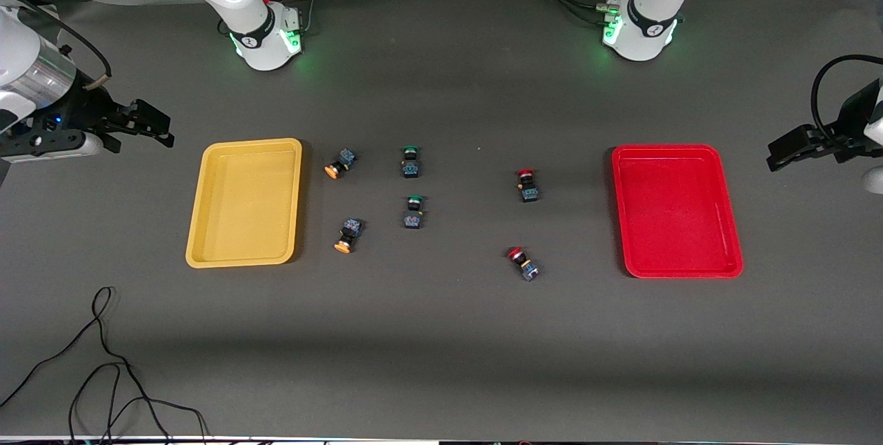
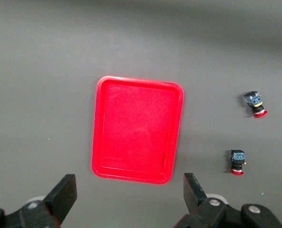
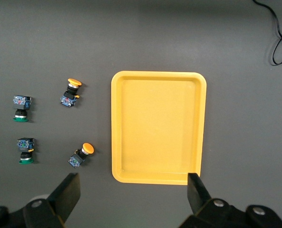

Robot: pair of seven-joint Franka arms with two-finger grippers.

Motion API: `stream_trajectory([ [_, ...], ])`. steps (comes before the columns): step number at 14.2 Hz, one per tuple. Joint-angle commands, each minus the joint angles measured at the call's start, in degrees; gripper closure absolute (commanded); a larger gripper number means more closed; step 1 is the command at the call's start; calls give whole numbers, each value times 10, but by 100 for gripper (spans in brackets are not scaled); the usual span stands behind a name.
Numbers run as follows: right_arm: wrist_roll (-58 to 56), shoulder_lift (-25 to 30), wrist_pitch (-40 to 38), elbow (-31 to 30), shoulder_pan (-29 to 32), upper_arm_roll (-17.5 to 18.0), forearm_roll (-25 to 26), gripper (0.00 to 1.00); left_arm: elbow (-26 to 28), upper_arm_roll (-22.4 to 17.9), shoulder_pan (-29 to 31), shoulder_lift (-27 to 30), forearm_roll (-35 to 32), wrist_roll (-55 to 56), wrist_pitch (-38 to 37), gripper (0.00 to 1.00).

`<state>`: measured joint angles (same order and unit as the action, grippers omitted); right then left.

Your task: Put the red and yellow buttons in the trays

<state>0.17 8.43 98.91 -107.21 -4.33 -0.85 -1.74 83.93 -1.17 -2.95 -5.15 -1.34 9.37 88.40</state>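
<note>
Two yellow-capped buttons (image 1: pixel 339 163) (image 1: pixel 348 234) lie beside the empty yellow tray (image 1: pixel 245 202). Two red-capped buttons (image 1: pixel 527 185) (image 1: pixel 523 263) lie on the table between the middle and the empty red tray (image 1: pixel 676 210). My right gripper (image 1: pixel 148 124) is open and empty, up over the table's right-arm end beside the yellow tray (image 3: pixel 157 126). Its wrist view shows both yellow buttons (image 3: pixel 72 91) (image 3: pixel 82 154). My left gripper (image 1: pixel 783 152) is open and empty, up over the left-arm end beside the red tray (image 2: pixel 138 128). Its wrist view shows both red buttons (image 2: pixel 255 103) (image 2: pixel 237 161).
Two green-capped buttons (image 1: pixel 410 161) (image 1: pixel 414 212) lie mid-table between the yellow and red ones, and also show in the right wrist view (image 3: pixel 22 107) (image 3: pixel 25 149). A loose black cable (image 1: pixel 103 362) lies near the table's front edge at the right arm's end.
</note>
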Motion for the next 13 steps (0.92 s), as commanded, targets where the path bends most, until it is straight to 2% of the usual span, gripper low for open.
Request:
stream_trajectory([
  [1,9,-18,0,10,6,24,-5,0,-16,3,-12,-8,-11,42,-11,0],
  [3,64,-29,4,5,5,48,-7,0,-10,6,-16,-11,-17,36,-14,0],
  [4,81,-33,12,-1,5,72,-7,0,-2,7,-17,-17,-17,40,-12,0],
  [7,150,-38,49,-36,5,112,-6,0,34,14,-52,-66,-14,63,10,0],
  [10,220,-34,128,-117,5,164,-7,0,52,15,-121,-148,14,152,126,2],
  [11,242,-34,155,-140,5,177,-7,0,71,15,-139,-165,21,175,169,3],
  [13,297,-36,223,-197,5,209,-7,0,143,15,-177,-179,23,229,283,6],
])
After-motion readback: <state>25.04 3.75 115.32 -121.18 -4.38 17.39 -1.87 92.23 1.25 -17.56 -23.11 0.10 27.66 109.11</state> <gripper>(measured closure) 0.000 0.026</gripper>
